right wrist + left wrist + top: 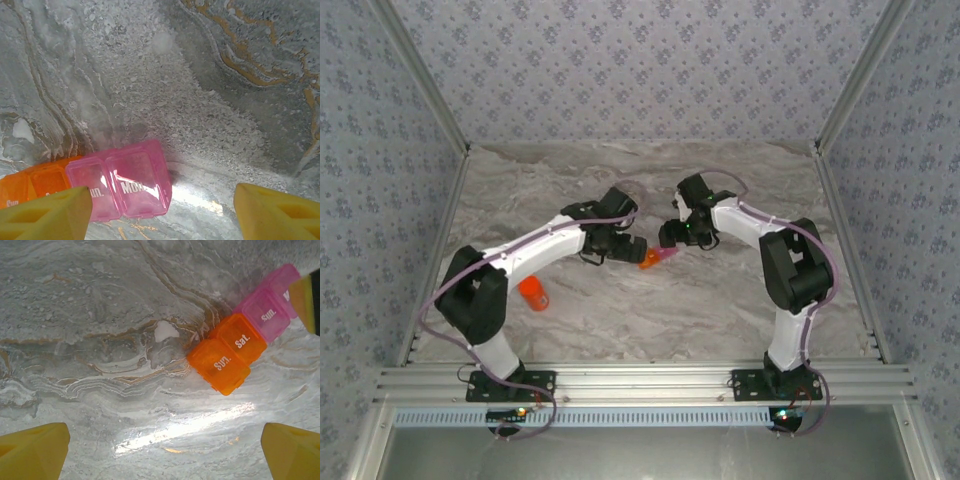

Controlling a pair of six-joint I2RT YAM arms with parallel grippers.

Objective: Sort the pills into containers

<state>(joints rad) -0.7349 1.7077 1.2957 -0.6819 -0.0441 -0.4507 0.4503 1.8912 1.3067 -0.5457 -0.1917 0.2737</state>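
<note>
Prep step, I reckon: pill box (240, 342) lies on desk (75, 315) betw. my tools, lids look shut. Left tool (162, 452) hovers, jaws wide apart, empty. Right tool (162, 215) jaws apart at pink end, gripping nothing. Next: steady box, open a lid.
</note>
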